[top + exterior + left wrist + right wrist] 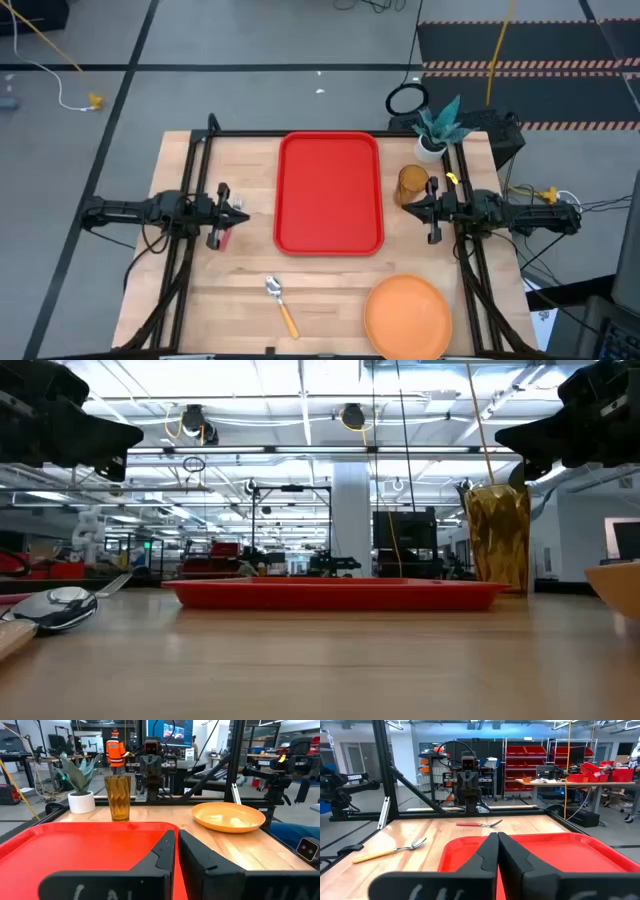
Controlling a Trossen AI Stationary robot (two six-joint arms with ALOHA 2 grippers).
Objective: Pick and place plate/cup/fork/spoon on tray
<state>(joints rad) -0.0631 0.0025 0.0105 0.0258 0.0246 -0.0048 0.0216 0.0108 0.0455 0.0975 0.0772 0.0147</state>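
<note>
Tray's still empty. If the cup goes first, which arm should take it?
Right, probably. The cup stands just beside the right gripper, off the tray's right rim. The left gripper waits across the tray by the fork, so it would have to reach over.

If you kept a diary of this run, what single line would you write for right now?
tray: holds nothing | plate, cup, spoon, fork: on table | left gripper, right gripper: shut, flanking tray
</note>
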